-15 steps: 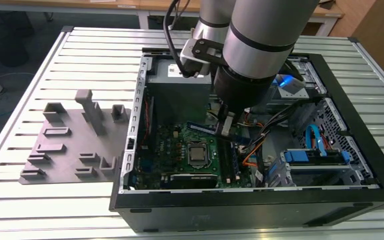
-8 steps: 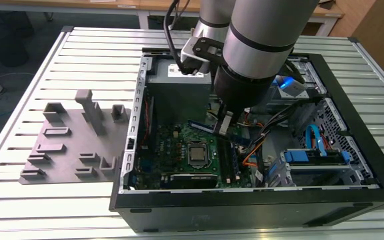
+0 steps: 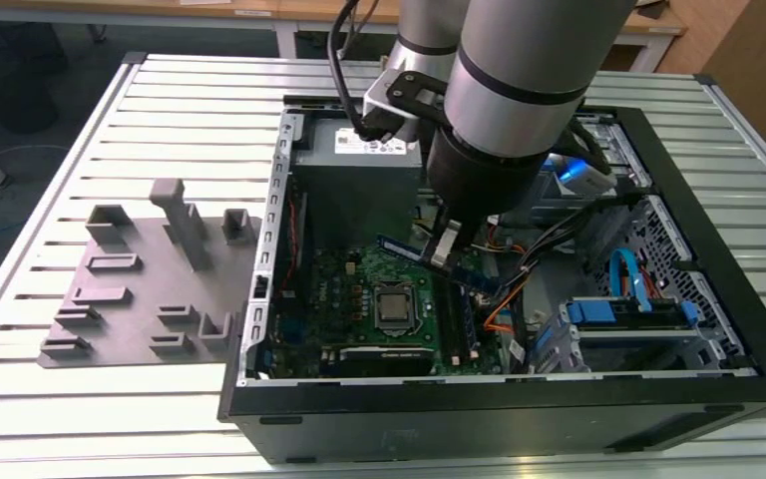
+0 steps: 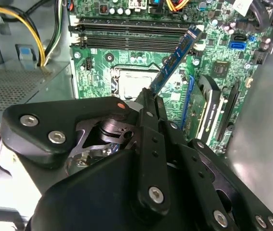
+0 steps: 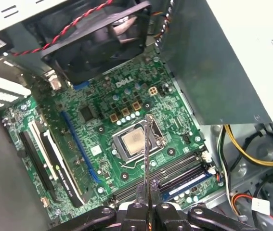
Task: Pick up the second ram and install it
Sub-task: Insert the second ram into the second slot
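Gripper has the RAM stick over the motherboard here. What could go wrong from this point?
1. The gripper pinches the second ram at one end only, so it could pivot or slip.
2. In the second wrist view the stick sits angled to the memory slots, so it may meet them askew.
3. It hangs near the processor; a drop could land there.

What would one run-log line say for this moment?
state: gripper jaws shut on second ram | position: held above motherboard inside computer case | install: not yet seated
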`<state>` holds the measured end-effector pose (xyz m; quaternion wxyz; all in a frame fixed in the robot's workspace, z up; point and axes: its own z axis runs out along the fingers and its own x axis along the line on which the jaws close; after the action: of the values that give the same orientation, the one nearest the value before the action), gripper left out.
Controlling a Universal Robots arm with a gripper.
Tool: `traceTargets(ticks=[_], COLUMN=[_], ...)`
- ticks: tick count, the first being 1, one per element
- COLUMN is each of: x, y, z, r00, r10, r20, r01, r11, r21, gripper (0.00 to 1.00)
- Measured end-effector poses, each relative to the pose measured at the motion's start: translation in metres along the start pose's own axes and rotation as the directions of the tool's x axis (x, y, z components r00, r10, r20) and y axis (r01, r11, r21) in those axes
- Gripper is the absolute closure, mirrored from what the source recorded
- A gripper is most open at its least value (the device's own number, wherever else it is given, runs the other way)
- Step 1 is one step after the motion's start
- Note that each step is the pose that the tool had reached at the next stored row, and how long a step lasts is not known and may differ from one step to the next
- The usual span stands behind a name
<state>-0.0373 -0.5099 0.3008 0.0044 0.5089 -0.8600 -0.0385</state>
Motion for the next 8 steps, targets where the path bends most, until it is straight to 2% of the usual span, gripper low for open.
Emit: traceTargets(ticks=[8], x=[0.0000], y=[0.0000], z=[0.0001], r00=[0.9964], r10=[0.084], r20=[0.0062], r01=[-0.084], r11=[0.9964], r21=[0.0024], gripper=[0.89])
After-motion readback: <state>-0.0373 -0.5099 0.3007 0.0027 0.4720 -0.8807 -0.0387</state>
